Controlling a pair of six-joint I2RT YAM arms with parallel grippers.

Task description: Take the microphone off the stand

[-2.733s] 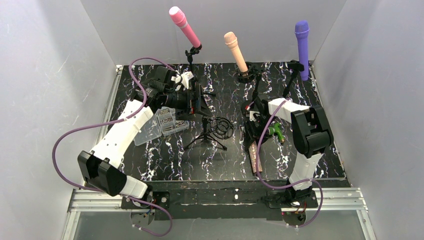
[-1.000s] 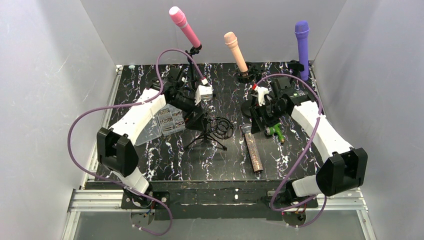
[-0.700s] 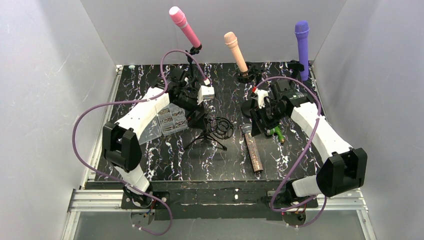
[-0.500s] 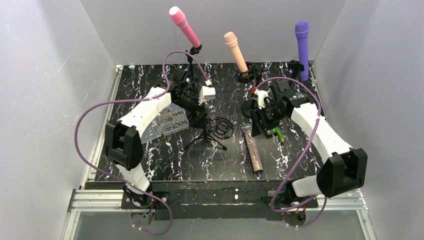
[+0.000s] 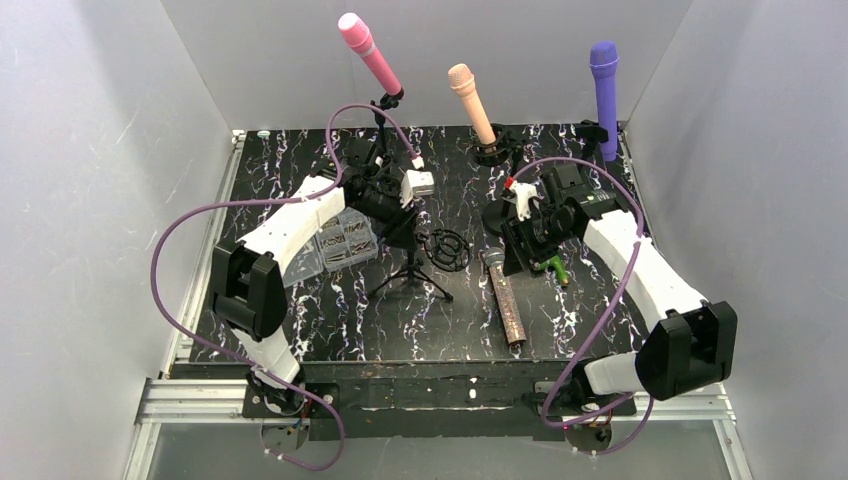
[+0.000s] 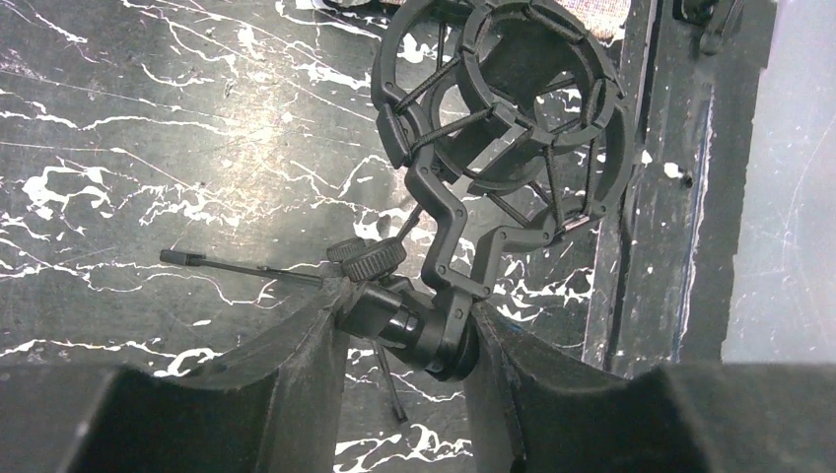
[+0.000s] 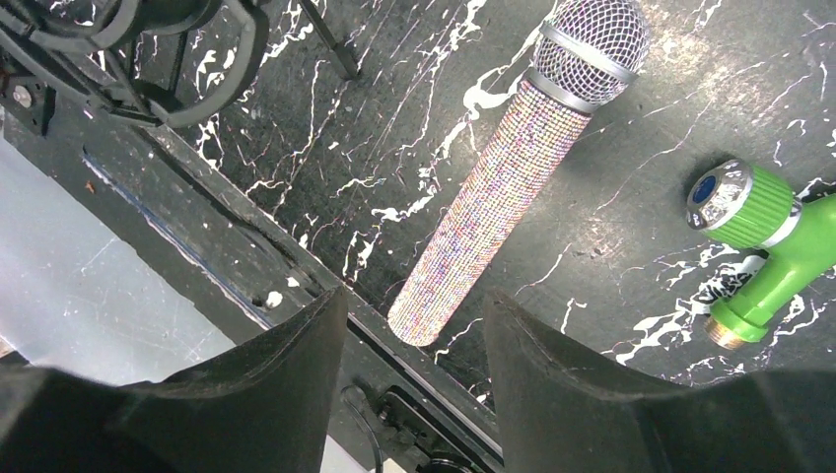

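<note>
Marbled tabletop (image 5: pixel 330 320): left gripper (image 6: pixel 409 317) just clamped the empty stand (image 6: pixel 446 222); microphone (image 7: pixel 503 197) lies freed at four o'clock (right gripper (image 7: pixel 414 335), jaws apart).

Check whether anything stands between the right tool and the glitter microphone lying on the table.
Nothing visible does. The glitter microphone lies bare below the open right tool. The green tap lies apart on one side; the shock-mount stand, gripped by the left tool, is on the other.
</note>
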